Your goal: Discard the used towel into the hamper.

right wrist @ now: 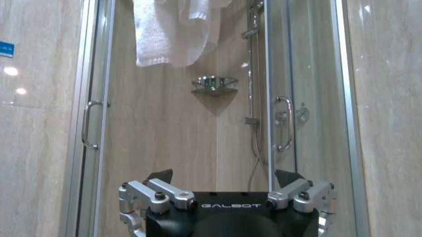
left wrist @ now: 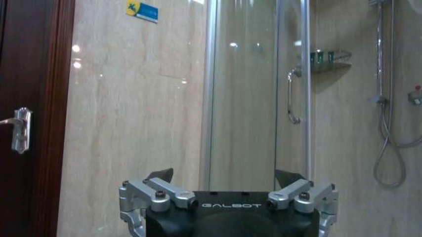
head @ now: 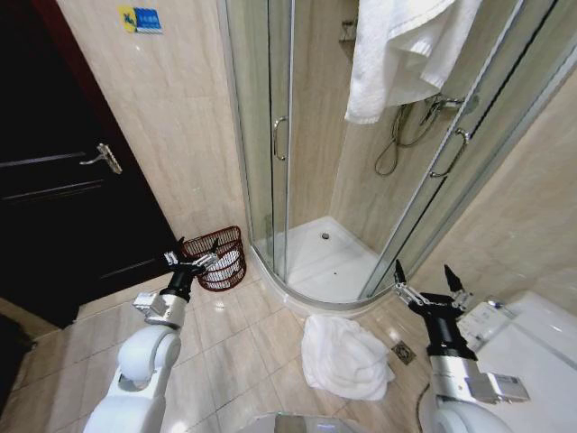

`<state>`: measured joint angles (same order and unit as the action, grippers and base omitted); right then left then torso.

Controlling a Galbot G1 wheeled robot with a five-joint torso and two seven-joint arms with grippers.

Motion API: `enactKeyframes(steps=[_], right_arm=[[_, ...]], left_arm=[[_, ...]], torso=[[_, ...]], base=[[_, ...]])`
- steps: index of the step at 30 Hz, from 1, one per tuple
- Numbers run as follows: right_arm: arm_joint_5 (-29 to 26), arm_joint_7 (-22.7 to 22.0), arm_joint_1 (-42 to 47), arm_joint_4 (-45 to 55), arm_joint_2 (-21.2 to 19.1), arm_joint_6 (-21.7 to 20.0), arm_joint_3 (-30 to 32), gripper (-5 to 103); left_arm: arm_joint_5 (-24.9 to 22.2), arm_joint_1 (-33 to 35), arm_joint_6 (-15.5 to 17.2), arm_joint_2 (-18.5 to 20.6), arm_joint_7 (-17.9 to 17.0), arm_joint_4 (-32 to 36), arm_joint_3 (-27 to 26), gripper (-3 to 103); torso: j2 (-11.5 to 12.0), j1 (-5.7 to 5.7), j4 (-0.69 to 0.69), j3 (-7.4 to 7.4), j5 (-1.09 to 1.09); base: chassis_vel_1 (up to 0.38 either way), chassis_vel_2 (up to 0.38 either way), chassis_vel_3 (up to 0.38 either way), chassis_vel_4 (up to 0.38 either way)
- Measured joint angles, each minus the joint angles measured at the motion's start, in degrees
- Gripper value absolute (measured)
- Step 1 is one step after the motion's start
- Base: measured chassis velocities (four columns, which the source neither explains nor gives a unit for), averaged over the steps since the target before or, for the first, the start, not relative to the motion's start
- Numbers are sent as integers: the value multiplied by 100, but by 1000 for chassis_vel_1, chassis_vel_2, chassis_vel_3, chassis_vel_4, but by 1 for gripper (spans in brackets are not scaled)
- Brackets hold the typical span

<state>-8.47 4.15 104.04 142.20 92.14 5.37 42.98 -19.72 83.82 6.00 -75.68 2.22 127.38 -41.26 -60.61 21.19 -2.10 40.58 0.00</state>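
A crumpled white used towel (head: 345, 357) lies on the tiled floor in front of the shower tray. The hamper (head: 220, 259), a small dark reddish-brown basket of thin bars, stands by the wall left of the shower, with something white inside. My left gripper (head: 191, 260) is held up open, right in front of the hamper and empty. My right gripper (head: 424, 281) stands open and empty, to the right of the towel and above it. In the wrist views the left gripper (left wrist: 224, 174) and the right gripper (right wrist: 224, 174) both show spread jaws facing the shower.
A glass shower enclosure (head: 281, 135) with a white tray (head: 329, 262) fills the middle. Another white towel (head: 406, 45) hangs over its top. A dark door (head: 54, 180) is on the left, a toilet (head: 536, 338) at the right, a floor drain (head: 403, 352) beside the towel.
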Motion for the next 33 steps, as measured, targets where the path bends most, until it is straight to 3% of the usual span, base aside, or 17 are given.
enactKeyframes(steps=[33], right_arm=[[-36,-37,-34,107,0,-101,19,100]], left_arm=[[1,-11,60,-17,15,76,-42,100]], torso=[[-977,438,0,538,0]], base=[[0,0,0,0]])
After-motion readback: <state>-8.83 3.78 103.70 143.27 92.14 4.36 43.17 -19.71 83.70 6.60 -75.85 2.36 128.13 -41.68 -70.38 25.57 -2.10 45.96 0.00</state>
